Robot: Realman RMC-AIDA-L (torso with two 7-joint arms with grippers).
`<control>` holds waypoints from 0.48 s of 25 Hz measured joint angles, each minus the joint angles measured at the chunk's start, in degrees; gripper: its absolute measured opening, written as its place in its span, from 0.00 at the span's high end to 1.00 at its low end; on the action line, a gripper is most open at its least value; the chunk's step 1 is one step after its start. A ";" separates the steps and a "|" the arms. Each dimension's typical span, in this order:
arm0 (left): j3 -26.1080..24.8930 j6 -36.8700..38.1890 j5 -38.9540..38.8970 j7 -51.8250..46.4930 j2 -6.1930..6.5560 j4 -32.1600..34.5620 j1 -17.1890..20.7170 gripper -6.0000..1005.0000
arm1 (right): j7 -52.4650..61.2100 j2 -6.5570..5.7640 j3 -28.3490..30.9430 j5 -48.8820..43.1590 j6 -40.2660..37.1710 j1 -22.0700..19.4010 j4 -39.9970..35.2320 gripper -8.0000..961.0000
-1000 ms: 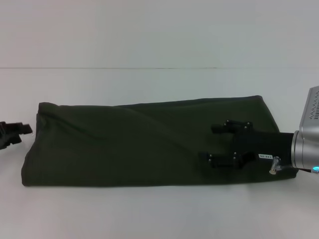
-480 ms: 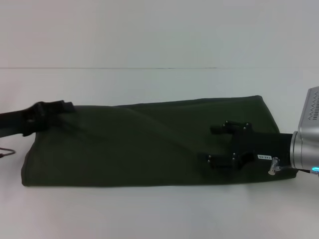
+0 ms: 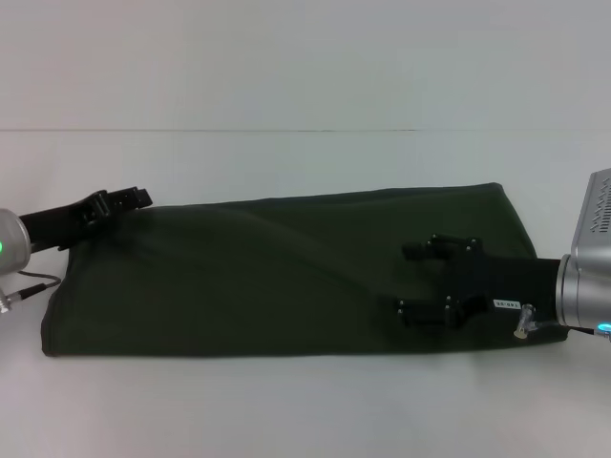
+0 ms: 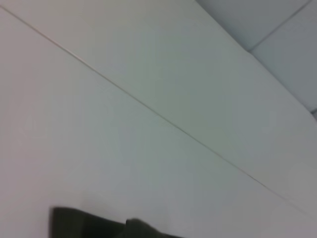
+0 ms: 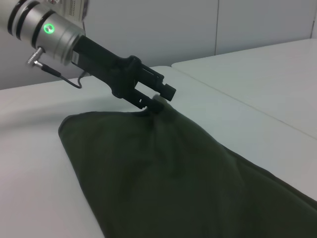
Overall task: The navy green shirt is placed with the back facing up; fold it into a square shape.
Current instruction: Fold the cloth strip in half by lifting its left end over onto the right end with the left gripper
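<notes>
Dark olive navy green shirt (image 3: 277, 277), folded into a long band, lies lengthwise across my white worktop (image 3: 286, 401); my left gripper (image 3: 129, 198) is pinched onto its far-left corner, while my right gripper (image 3: 420, 281), fingers apart, rests over its right end.

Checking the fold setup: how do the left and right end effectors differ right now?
The left end effector sits at the far left corner of the navy green shirt, pinching a raised bit of fabric; the right end effector is open, over the shirt's right part, gripping nothing. Both are black and reach inward over the shirt.
</notes>
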 joint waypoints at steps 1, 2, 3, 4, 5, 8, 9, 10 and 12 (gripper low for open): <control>-0.01 -1.67 -0.03 0.68 -0.51 -0.01 -0.14 0.32 | 0.01 0.00 0.00 0.00 -0.02 0.00 0.00 0.08; -0.01 -3.06 -0.03 1.05 -1.00 0.00 -0.14 0.32 | 0.03 0.00 0.00 0.01 -0.03 0.01 0.00 0.08; -0.02 -4.59 -0.03 1.28 -1.42 0.10 -0.15 0.32 | 0.05 0.00 0.00 0.02 -0.03 0.03 0.00 0.08; -0.02 -6.37 -0.04 1.48 -2.02 0.31 -0.07 0.32 | 0.06 0.00 0.00 0.05 -0.05 0.07 0.00 0.08; 0.00 -7.06 -0.04 1.60 -2.21 0.31 -0.06 0.32 | 0.08 0.00 0.00 0.06 -0.06 0.09 0.00 0.08; 0.16 -8.71 0.03 2.07 -2.42 0.26 0.04 0.32 | 0.19 0.00 0.00 0.09 -0.08 0.13 -0.11 0.08; 0.16 -9.09 0.04 2.13 -2.42 0.24 0.15 0.32 | 0.19 0.00 0.00 0.09 -0.08 0.13 -0.11 0.08; 0.12 -9.29 0.04 2.14 -2.41 0.27 0.33 0.32 | 0.22 0.00 0.01 0.09 -0.09 0.13 -0.13 0.08; 0.04 -9.38 -0.01 2.14 -2.34 0.30 0.50 0.32 | 0.24 0.00 0.01 0.09 -0.10 0.16 -0.14 0.08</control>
